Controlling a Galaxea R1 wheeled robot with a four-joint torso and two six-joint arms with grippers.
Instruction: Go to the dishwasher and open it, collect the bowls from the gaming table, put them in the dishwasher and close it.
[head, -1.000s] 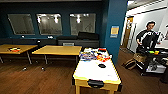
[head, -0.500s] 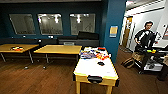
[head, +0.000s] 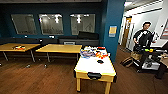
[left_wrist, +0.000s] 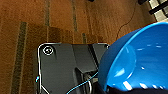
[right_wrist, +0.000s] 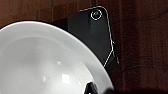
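Note:
The gaming table, white-topped with yellow edging, stands just ahead in the head view, with colourful game boxes piled at its far end. In the left wrist view a bright-blue bowl hangs close over the wooden floor, gripped at its rim by my left gripper. In the right wrist view a white bowl is carried the same way, with my right gripper shut on its edge. The dishwasher is out of view.
Two wooden-topped tables stand to the left near a dark bench along the back wall. A blue pillar rises behind the gaming table. At the right, a person with a control rig stands by a bag on the floor.
The whole head view has shifted: the gaming table looks a little farther off and its legs show, so the camera has backed away. Both bowls stay held.

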